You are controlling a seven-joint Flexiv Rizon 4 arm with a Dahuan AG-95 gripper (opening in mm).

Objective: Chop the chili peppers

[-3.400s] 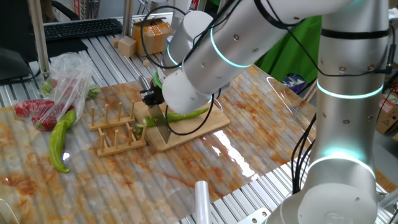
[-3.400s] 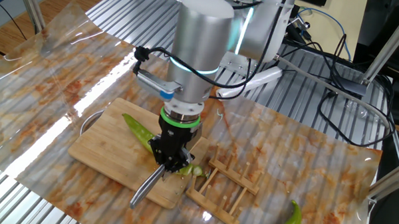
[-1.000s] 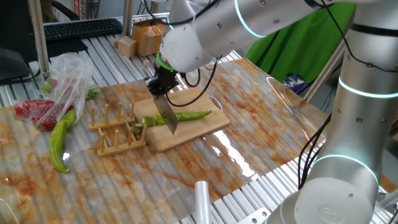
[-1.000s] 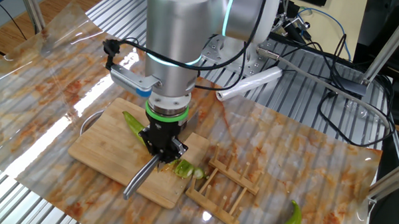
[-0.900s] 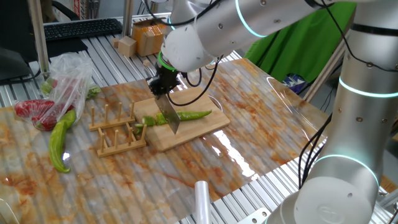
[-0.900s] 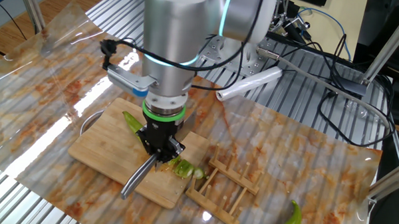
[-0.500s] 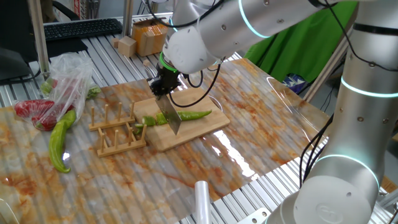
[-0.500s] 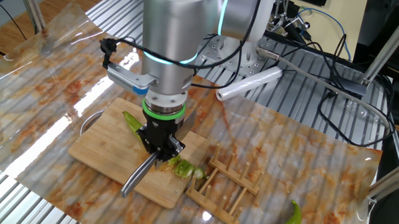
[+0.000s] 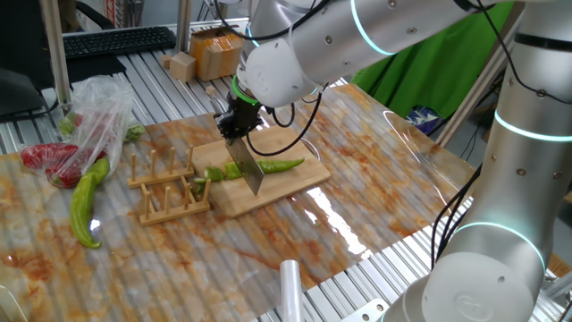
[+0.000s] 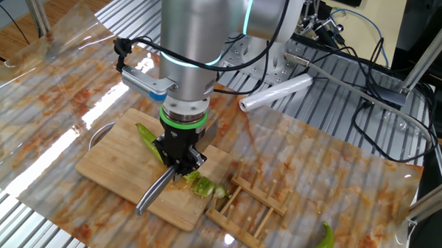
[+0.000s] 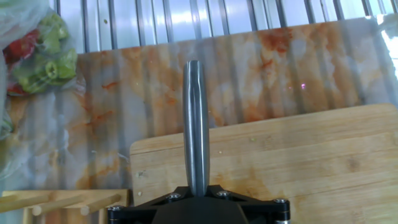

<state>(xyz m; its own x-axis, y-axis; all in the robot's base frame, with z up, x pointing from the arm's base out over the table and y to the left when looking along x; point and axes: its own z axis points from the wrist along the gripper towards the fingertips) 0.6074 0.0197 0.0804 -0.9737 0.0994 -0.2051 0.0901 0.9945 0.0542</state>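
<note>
A slim dark-green chili pepper (image 9: 275,165) lies along the wooden cutting board (image 9: 295,183). Short cut chunks (image 10: 205,186) rest at its end by the rack. My gripper (image 9: 234,122) is shut on the handle of a steel knife (image 9: 246,170). The blade slants down across the chili's middle. In the other fixed view the gripper (image 10: 178,161) stands over the chili (image 10: 145,135) and the knife (image 10: 153,194) points at the board's near edge (image 10: 105,168). The hand view shows the gripper (image 11: 197,191), the knife's handle and the board (image 11: 311,155); the chili is hidden there.
A wooden peg rack (image 9: 170,185) touches the board's left end. A thicker pale green pepper (image 9: 87,201) lies left of it, beside a plastic bag of red peppers (image 9: 76,125). A white roll (image 9: 290,286) sits at the table's near edge. A keyboard (image 9: 116,40) lies far back.
The knife has lifted from the chili's end by the rack and moved along the chili, away from the rack. Over the last second it crept only slightly further.
</note>
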